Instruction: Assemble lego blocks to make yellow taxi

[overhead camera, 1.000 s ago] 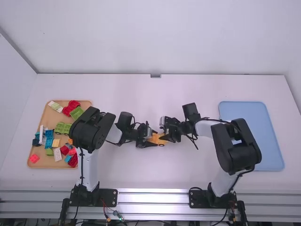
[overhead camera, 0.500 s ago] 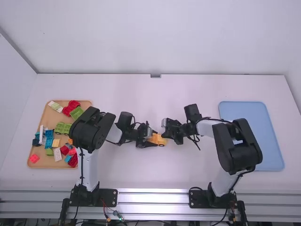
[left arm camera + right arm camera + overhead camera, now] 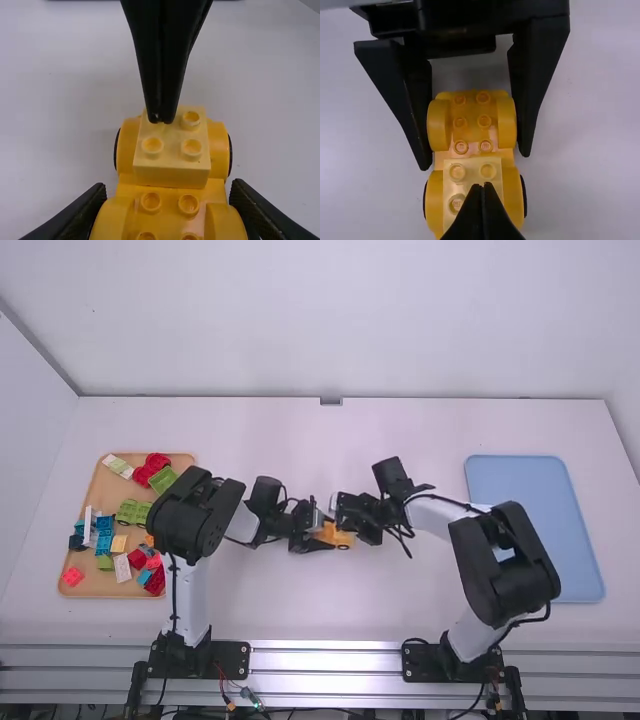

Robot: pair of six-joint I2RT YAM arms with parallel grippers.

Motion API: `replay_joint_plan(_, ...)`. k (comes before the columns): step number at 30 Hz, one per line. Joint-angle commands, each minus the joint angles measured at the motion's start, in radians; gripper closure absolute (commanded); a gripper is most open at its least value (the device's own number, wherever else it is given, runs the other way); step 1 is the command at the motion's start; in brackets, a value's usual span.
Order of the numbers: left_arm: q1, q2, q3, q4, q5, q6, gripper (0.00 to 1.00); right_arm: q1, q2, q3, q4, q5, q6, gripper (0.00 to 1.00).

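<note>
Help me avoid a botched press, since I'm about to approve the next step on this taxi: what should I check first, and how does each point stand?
1. Left gripper braces the orange-yellow car base from both sides: ok.
2. Pale yellow block lined up squarely along the base: ok.
3. Block pressed fully down onto the studs beneath: cannot tell; its underside is hidden.
4. Right gripper shut, fingertips together: ok.
5. Block's top free for another piece: not ok; the right gripper's tips are over one corner, with three studs visible.
</note>
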Motion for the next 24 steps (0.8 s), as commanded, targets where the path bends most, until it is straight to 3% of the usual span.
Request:
replay_joint_plan(1, -0.011, 0.009, 0.011, -0.013, -0.038, -0.030, 0.69, 0.025, 0.057, -0.040, -0.040, 0.185, 0.013, 1.00)
replay_joint_plan(6, -0.010, 0.009, 0.011, -0.011, -0.038, -0.030, 0.69, 0.024, 0.057, -0.041, -0.075, 0.175, -0.010, 1.00)
replay_joint_plan(9, -0.010, 0.009, 0.011, -0.011, -0.037, -0.030, 0.67, 0.021, 0.056, -0.040, -0.001, 0.150, -0.007, 1.00)
replay_joint_plan(12, -0.012, 0.009, 0.012, -0.009, -0.038, -0.030, 0.65, 0.006, 0.039, -0.040, 0.088, 0.028, -0.006, 1.00)
replay_joint_plan(13, -0.009, 0.009, 0.011, -0.003, -0.038, -0.031, 0.65, -0.011, 0.011, -0.039, 0.134, -0.088, -0.005, 0.97)
replay_joint_plan(14, -0.010, 0.009, 0.011, -0.003, -0.038, -0.030, 0.64, -0.028, -0.008, -0.040, 0.154, -0.161, -0.005, 0.88)
replay_joint_plan(15, -0.011, 0.009, 0.011, -0.003, -0.038, -0.030, 0.64, -0.035, -0.015, -0.040, 0.158, -0.183, -0.006, 0.87)
replay_joint_plan(16, -0.012, 0.009, 0.012, -0.003, -0.038, -0.030, 0.62, -0.059, -0.039, -0.040, 0.176, -0.242, -0.003, 0.70)
replay_joint_plan(17, -0.009, 0.009, 0.012, -0.002, -0.038, -0.030, 0.61, -0.085, -0.060, -0.040, 0.186, -0.274, 0.014, 0.44)
replay_joint_plan(18, -0.009, 0.009, 0.011, -0.002, -0.038, -0.030, 0.61, -0.096, -0.070, -0.040, 0.188, -0.278, 0.023, 0.26)
replay_joint_plan(19, -0.012, 0.009, 0.011, 0.000, -0.038, -0.031, 0.60, -0.114, -0.086, -0.040, 0.188, -0.274, 0.039, 0.01)
replay_joint_plan(20, -0.014, 0.009, 0.011, -0.002, -0.038, -0.030, 0.56, -0.131, -0.103, -0.040, 0.182, -0.264, 0.063, 0.01)
replay_joint_plan(22, -0.016, 0.009, 0.011, -0.002, -0.037, -0.031, 0.34, -0.157, -0.134, -0.040, 0.166, -0.233, 0.117, 0.01)
replay_joint_plan(23, -0.016, 0.009, 0.011, -0.002, -0.038, -0.031, 0.29, -0.159, -0.136, -0.040, 0.163, -0.232, 0.120, 0.02)
replay_joint_plan(24, -0.015, 0.009, 0.012, -0.003, -0.038, -0.031, 0.08, -0.169, -0.148, -0.040, 0.143, -0.233, 0.121, 0.01)
